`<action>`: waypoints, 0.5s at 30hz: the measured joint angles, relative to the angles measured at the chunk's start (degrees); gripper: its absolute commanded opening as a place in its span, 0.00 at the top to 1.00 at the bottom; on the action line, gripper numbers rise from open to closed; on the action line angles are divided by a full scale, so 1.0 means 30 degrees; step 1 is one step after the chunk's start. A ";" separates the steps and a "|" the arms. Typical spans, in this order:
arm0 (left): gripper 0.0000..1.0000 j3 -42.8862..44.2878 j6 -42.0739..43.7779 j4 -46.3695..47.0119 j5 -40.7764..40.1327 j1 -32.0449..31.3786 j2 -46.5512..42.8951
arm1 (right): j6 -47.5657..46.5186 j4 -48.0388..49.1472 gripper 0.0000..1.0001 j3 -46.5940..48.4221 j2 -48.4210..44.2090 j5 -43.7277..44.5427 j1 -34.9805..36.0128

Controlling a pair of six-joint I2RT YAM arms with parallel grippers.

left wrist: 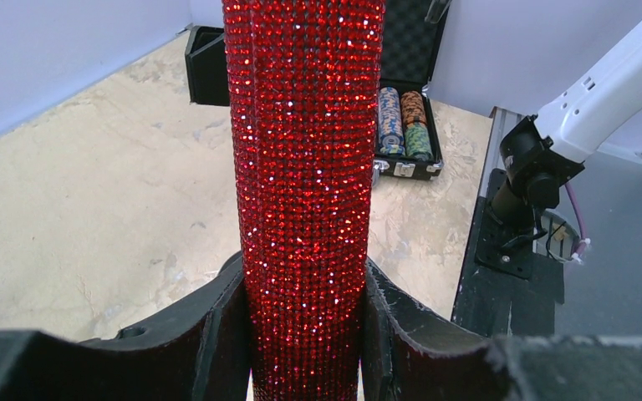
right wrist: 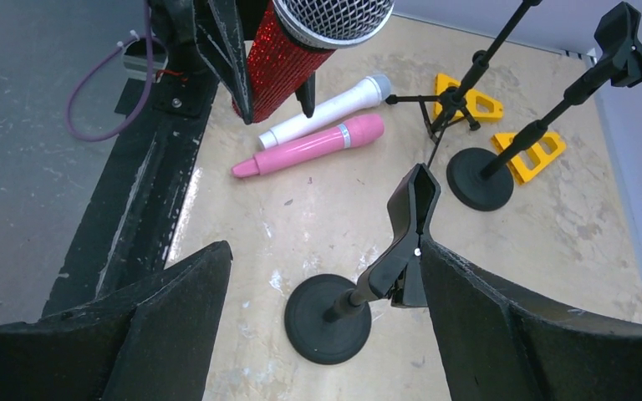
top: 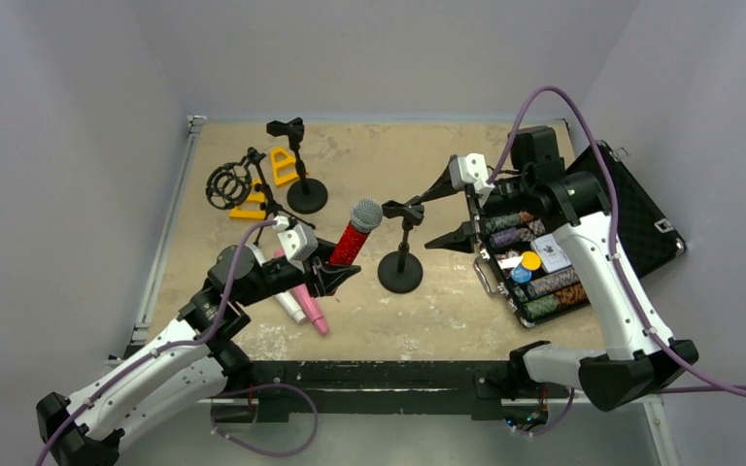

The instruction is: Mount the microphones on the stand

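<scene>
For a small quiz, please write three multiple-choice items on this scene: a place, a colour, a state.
1. Where do the white microphone and pink microphone lie? A on the table; B in the case; C on stands.
2. Which colour is the held microphone, in the left gripper? A white; B red; C pink.
3. How is the right gripper? A shut on a stand; B shut on a microphone; C open.
Key: A, both lie flat on it; B, glittery red body between the fingers; C, fingers apart near the stand clip.
</scene>
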 measured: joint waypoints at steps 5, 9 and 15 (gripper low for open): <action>1.00 -0.0386 0.0000 0.0619 0.0000 0.0000 0.0204 | 0.0073 0.0291 0.14 0.0000 0.0168 0.0007 0.0000; 1.00 -0.0503 0.0000 0.0918 0.0000 0.0000 0.0255 | 0.0240 0.0685 0.14 0.0000 0.0211 0.0029 0.0000; 1.00 -0.0787 -0.0007 0.1370 -0.0044 0.0000 0.0211 | 0.0357 0.0889 0.14 0.0000 0.0211 0.0000 0.0000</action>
